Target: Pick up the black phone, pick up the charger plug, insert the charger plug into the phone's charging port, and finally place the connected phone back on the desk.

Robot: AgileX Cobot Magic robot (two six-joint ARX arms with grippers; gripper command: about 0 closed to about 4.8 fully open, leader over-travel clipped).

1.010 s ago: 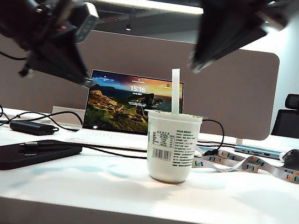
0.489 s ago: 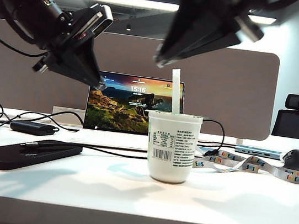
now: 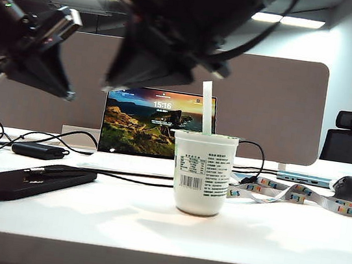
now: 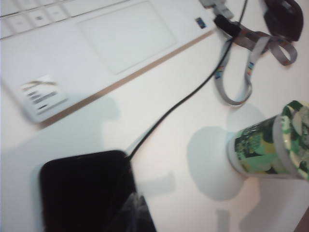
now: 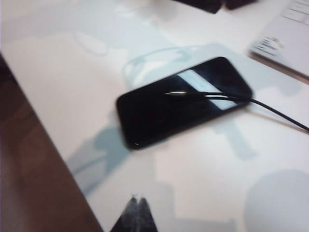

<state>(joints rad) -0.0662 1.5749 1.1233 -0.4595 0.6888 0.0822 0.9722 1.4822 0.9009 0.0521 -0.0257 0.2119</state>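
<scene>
The jaws of the left gripper (image 3: 68, 96) were pressed together with nothing between them, and the jaws of the right gripper (image 3: 107, 87) were likewise closed and empty; in each wrist view only a dark, narrow pair of tips was seen at the frame edge. Both grippers were held high above the wide white desk surface (image 3: 266, 236), well clear of everything on it.

Over the last second the right gripper had been swung from the upper right of the exterior view across the middle, until it hung above the laptop's left side, close to the left gripper. The left gripper had been carried out toward the laptop and then drawn back to the left. The right wrist camera was consequently pointed down at the thin glossy black phone (image 5: 183, 99), which suggested that an approach to it was being set up, though no descent had yet been made.

The black phone (image 3: 25, 180) was lying flat near the left front of the surface, untouched. Across its screen a thin black cable (image 5: 270, 112) was draped, ending in the small silvery charger plug (image 5: 176, 93), which rested on the glass and was not inserted. The charging port could not be made out.

Farther out, a white yoghurt cup (image 3: 201, 173) with a straw stood mid-surface, an open laptop (image 3: 157, 124) behind it, and a patterned lanyard (image 3: 292, 194) to the right. No step of the task had been completed; both picks remained to be done.
</scene>
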